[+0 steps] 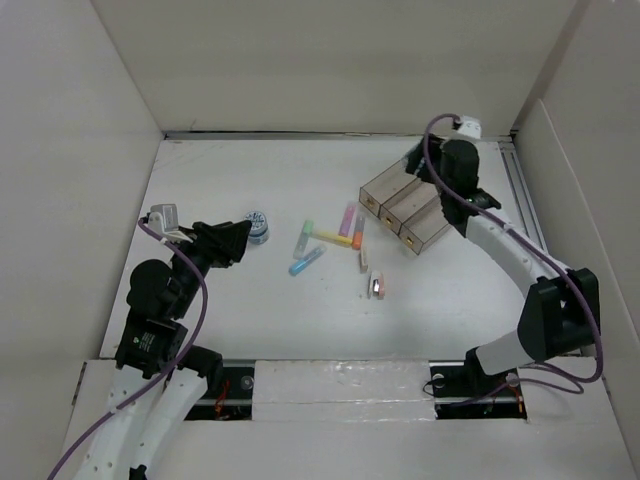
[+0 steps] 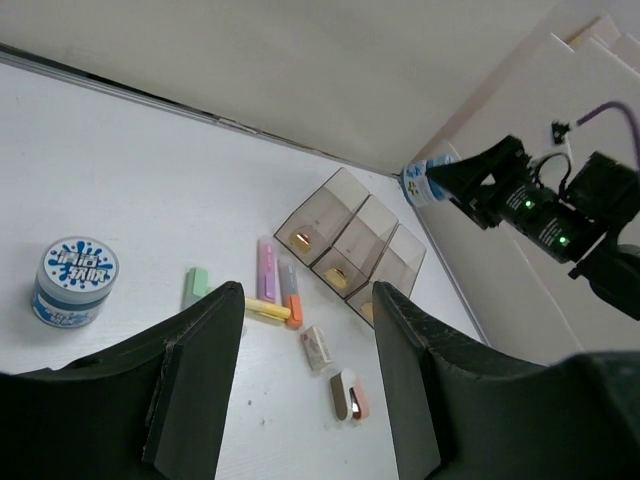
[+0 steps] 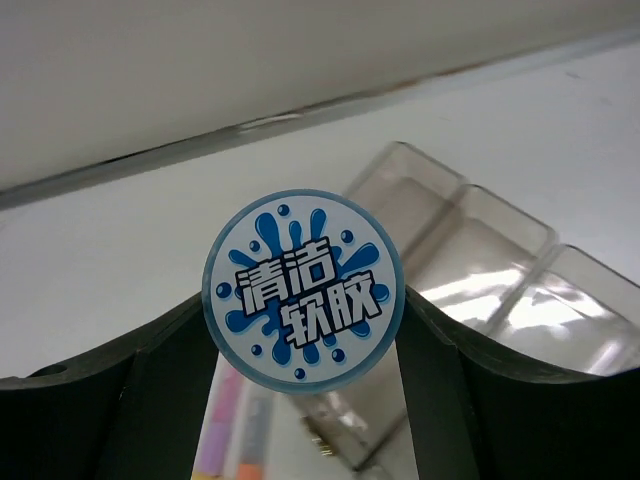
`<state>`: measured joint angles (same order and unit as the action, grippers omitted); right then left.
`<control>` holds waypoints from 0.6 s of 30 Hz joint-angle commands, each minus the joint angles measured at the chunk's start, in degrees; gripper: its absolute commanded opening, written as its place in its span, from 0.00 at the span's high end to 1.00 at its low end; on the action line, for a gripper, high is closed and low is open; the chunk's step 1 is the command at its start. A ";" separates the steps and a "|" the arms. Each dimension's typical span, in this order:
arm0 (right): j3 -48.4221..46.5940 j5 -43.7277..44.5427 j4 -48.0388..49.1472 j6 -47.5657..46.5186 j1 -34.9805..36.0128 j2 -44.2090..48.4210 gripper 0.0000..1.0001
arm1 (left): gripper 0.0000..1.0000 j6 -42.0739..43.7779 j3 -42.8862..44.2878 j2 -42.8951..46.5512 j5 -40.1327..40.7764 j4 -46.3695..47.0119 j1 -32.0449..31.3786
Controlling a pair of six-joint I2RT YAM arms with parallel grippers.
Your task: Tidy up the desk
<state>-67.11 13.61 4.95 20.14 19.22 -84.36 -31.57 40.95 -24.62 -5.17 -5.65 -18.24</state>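
white worktop (image 1: 230,310), long axis left to right, right gripper (image 3: 303,345) clenched on a round tub (image 3: 303,285) – label toward its camera – by the tray (image 1: 405,212), left gripper (image 2: 307,305) released

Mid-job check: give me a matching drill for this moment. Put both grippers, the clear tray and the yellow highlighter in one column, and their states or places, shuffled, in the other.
Column one:
1. left gripper
2. right gripper
3. clear tray
4. yellow highlighter

Column two:
A. lying flat near the middle of the desk
B. shut on a round blue-label jar
C. open, holding nothing
D. at the desk's far right side

Pairs: 1-C, 2-B, 3-D, 4-A
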 commanded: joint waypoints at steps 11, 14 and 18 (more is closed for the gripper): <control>8.31 -0.68 2.08 10.71 -19.30 -0.45 0.49 | 0.50 0.28 0.00 -0.25 -2.57 3.02 0.22; 8.32 -1.65 2.44 11.24 -19.83 -2.12 0.49 | 0.50 -0.15 -0.60 -0.08 -2.48 3.36 0.22; 8.14 -0.33 1.64 12.03 -19.84 -4.50 0.49 | 0.50 0.02 0.10 -0.60 -2.74 3.01 0.22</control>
<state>-58.30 13.28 2.17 30.39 -0.54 -87.85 -31.62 40.82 -24.64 -6.96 -5.37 -18.26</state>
